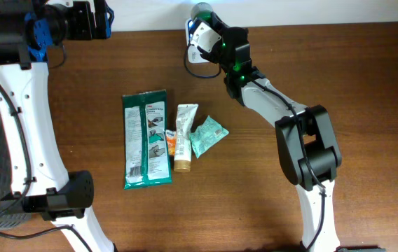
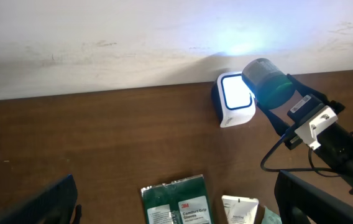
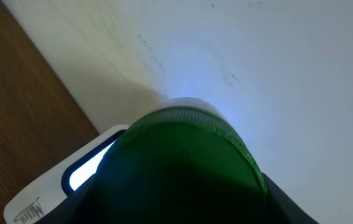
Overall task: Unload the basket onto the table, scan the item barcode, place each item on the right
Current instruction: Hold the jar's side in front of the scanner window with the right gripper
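A round green-capped container [image 1: 200, 12] is held at the table's back edge, with my right gripper [image 1: 213, 31] shut on it. It sits just beside the white barcode scanner [image 1: 197, 40], whose window glows bright [image 2: 235, 98]. In the left wrist view the container [image 2: 267, 82] is right of the scanner, nearly touching it. In the right wrist view the green container [image 3: 176, 162] fills the space between my right gripper's dark fingers [image 3: 291, 202], with the scanner [image 3: 71, 180] lit at its left. My left gripper [image 1: 104, 17] hovers open at the back left, nothing between its fingers [image 2: 46, 205].
Four items lie flat mid-table: a green 3M gloves pack [image 1: 147, 138], a small orange-and-white item, a white tube [image 1: 184, 136] and a teal packet [image 1: 207, 135]. A white wall [image 2: 133, 37] runs right behind the table's back edge. A black cable [image 2: 288, 152] trails off the right arm.
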Robot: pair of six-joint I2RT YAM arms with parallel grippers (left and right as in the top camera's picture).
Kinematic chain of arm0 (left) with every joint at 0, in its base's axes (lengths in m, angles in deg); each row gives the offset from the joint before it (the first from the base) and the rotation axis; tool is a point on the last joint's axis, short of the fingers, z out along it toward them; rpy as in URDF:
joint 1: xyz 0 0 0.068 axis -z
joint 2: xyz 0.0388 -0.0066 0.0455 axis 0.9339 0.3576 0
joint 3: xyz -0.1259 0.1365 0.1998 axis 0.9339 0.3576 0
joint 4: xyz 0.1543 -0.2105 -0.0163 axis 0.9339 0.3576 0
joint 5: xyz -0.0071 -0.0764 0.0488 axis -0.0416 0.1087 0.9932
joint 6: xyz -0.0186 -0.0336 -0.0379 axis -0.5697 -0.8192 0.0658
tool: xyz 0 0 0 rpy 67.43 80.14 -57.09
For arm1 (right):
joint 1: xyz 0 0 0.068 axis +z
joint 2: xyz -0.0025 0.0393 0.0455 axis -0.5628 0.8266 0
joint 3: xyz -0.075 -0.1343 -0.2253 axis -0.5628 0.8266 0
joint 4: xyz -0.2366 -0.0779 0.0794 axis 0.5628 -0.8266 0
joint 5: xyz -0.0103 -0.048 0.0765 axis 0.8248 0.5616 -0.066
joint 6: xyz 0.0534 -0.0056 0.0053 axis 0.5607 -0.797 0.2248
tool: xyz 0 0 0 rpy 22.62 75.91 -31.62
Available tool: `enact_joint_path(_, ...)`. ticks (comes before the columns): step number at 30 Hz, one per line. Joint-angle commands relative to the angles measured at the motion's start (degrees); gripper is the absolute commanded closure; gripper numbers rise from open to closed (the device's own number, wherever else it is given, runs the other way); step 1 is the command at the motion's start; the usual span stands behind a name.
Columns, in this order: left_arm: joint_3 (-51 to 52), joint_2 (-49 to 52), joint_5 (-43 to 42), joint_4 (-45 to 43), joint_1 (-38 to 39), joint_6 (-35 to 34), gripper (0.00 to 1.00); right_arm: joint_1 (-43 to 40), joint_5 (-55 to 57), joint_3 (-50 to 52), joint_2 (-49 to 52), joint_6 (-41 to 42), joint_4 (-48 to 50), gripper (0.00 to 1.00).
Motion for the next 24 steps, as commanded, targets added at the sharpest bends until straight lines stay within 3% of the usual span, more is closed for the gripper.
enact_joint_path(1,-0.96,-1.4,-0.63,-0.09,0.02,0.9,0.01,0.26,-0.76,-1.14,0.35,-0.61,1.36,0.54)
enact_joint_path(8,-0.96,-1.4,-0.61,-0.09,0.02,0.9,0.01,1.2,-0.74,-1.14,-1.42,0.68,2.91,0.53)
enact_joint_path(13,-0.96,-1.4,-0.63,-0.09,0.02,0.92,0.01,1.84,-0.85,-1.14,-6.62,8.24,-2.93,0.49)
enact_joint_path(18,-0.96,-1.4,-0.61,-0.09,0.02,0.9,0.01,2.6,-9.64,-1.14,-16.2,9.57,-22.29,0.34)
enact_joint_path(24,-0.96,-1.4,-0.63,-0.09,0.02,0.9,0.01,2.67,-21.77,-1.14,-24.79,12.81,-49.42,0.43)
